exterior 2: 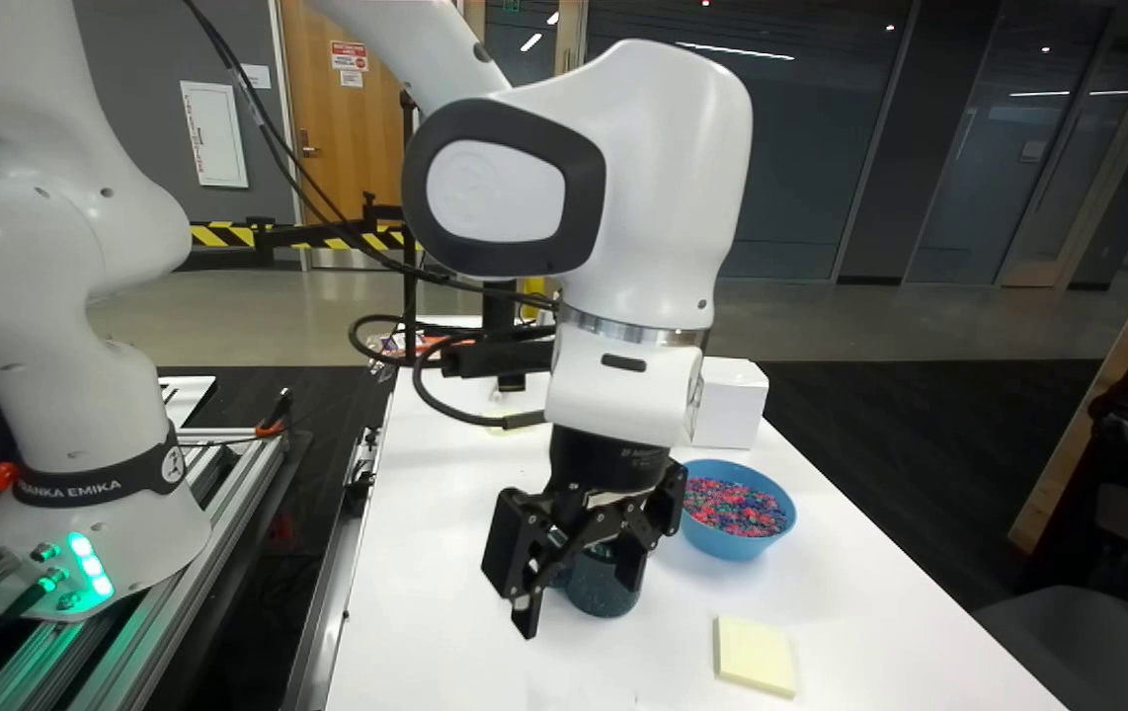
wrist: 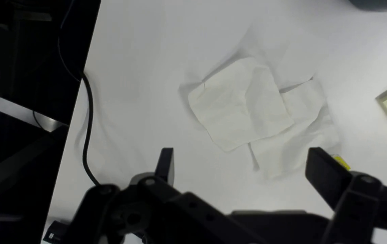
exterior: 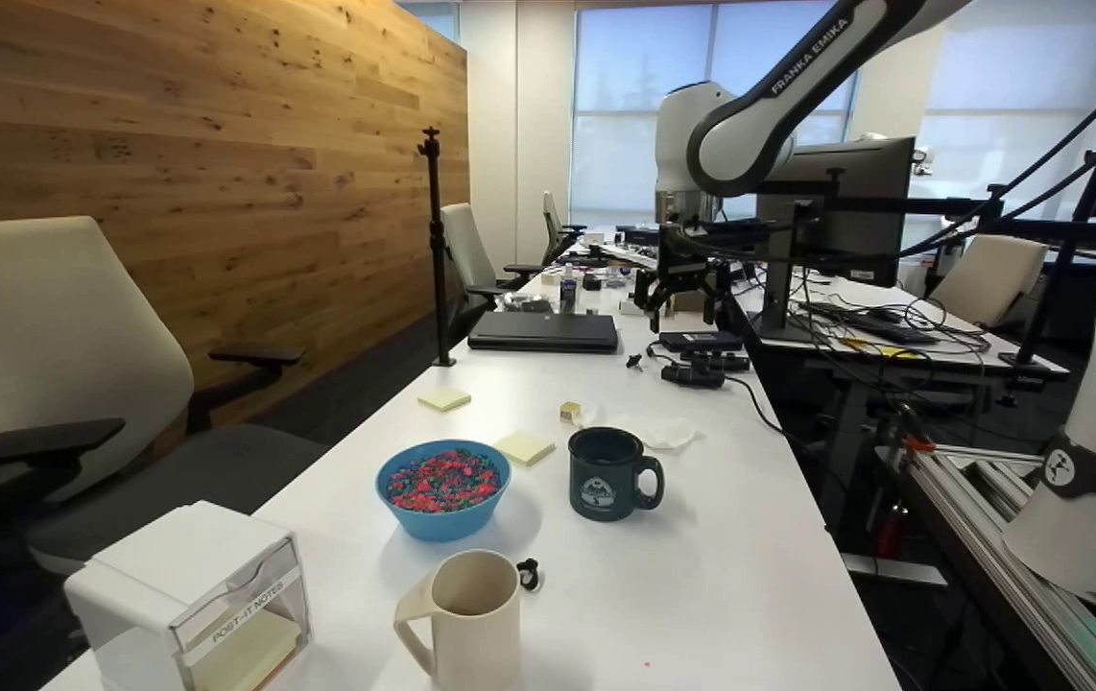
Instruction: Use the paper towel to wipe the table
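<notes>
The paper towel [wrist: 241, 105] lies crumpled on the white table [wrist: 136, 51] in the wrist view. One squarish part overlaps another; I cannot tell whether it is one sheet or two. In an exterior view the paper towel [exterior: 668, 434] lies behind the dark mug on the table [exterior: 730, 576]. My gripper [wrist: 242, 162] is open with nothing between its fingers, and the towel lies ahead of and below the fingertips. In both exterior views the gripper [exterior: 682, 309] [exterior 2: 579, 597] hangs in the air above the table [exterior 2: 445, 553], pointing down.
Near the towel are the dark mug [exterior: 601, 480], a small yellow cube [exterior: 569, 413] and a sticky note pad [exterior: 524, 448]. A blue bowl of beads [exterior: 442, 523], a cream mug [exterior: 490, 624] and a white box [exterior: 174, 566] stand closer. A black cable [wrist: 88, 118] crosses the table edge.
</notes>
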Robot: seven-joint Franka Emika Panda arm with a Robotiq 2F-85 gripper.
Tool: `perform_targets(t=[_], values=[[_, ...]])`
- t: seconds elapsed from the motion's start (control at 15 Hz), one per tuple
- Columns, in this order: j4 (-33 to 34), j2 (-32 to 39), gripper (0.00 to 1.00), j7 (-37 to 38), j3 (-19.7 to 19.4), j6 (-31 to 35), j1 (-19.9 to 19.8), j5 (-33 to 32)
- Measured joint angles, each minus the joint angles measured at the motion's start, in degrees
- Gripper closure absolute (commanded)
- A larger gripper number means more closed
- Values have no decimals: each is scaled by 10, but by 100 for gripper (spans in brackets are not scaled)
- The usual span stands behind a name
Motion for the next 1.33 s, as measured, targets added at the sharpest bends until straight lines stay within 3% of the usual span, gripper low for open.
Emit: perform_targets(t=[0.6, 1.33], values=[[0, 8, 0, 28, -11, 50, 3, 2], [0, 35, 0, -351, -6, 50, 21, 57]])
